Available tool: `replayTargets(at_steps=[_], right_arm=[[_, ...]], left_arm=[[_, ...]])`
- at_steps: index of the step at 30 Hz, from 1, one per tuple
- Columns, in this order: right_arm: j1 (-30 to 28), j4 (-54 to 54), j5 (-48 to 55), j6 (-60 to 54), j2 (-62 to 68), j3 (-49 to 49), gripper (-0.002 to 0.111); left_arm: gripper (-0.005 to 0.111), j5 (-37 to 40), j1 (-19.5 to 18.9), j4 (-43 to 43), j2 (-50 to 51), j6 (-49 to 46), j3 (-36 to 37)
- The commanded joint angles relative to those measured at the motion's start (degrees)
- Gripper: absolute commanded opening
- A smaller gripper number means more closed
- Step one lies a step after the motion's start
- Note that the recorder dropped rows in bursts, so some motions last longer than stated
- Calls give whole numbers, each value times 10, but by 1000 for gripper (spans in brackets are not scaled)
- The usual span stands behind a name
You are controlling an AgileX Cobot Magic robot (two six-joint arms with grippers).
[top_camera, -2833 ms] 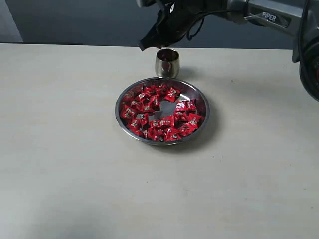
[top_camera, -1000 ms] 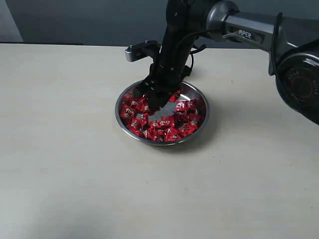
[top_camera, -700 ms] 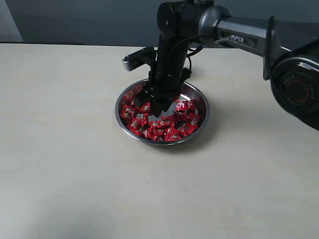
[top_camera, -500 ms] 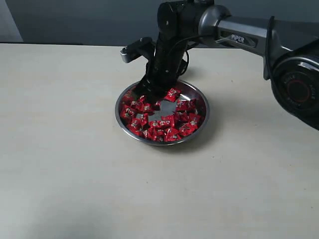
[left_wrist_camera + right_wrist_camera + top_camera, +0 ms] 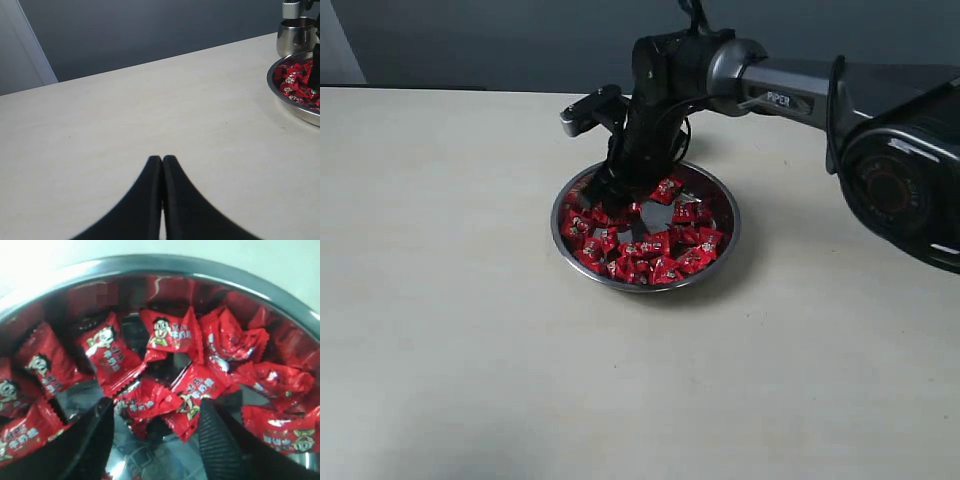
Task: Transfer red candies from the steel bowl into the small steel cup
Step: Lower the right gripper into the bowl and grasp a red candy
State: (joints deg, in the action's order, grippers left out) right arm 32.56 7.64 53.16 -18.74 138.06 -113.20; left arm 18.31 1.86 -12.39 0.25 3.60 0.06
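The steel bowl [image 5: 731, 232] sits mid-table, filled with red candies [image 5: 655, 252] around a bare patch in the middle. My right gripper [image 5: 608, 188] is down inside the bowl at its back left. In the right wrist view it [image 5: 157, 415] is open, its fingers [image 5: 220, 440] straddling a couple of candies [image 5: 165, 402] just above the bowl floor, with nothing gripped. In the exterior view the arm hides the small steel cup; the left wrist view shows the cup [image 5: 295, 35] behind the bowl [image 5: 295, 107]. My left gripper [image 5: 162, 160] is shut and empty over bare table.
The right arm [image 5: 790, 85] stretches from the right edge over the back of the table. A dark wall runs behind the table's far edge [image 5: 440, 90]. Pale tabletop [image 5: 470, 330] surrounds the bowl.
The right gripper came down from above the cup into the bowl. In the last half second it moved slightly deeper into the bowl. Some candies have been nudged.
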Motion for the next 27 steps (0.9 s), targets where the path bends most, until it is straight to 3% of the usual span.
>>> replayTargets(at_steps=[1, 8, 19, 21, 26, 27], right_arm=[[0, -24, -41, 33, 5, 1, 50], [0, -45, -44, 63, 5, 1, 49], [0, -44, -24, 96, 5, 1, 38], [0, -44, -24, 96, 5, 1, 31], [0, -44, -24, 99, 5, 1, -1], [0, -44, -24, 99, 5, 1, 0]], left_arm=[[0, -4, 0, -2, -2, 3, -1], [0, -4, 0, -2, -2, 3, -1], [0, -4, 0, -2, -2, 3, -1], [0, -4, 0, -2, -2, 3, -1], [0, -4, 0, -2, -2, 3, -1], [0, -4, 0, -2, -2, 3, -1]])
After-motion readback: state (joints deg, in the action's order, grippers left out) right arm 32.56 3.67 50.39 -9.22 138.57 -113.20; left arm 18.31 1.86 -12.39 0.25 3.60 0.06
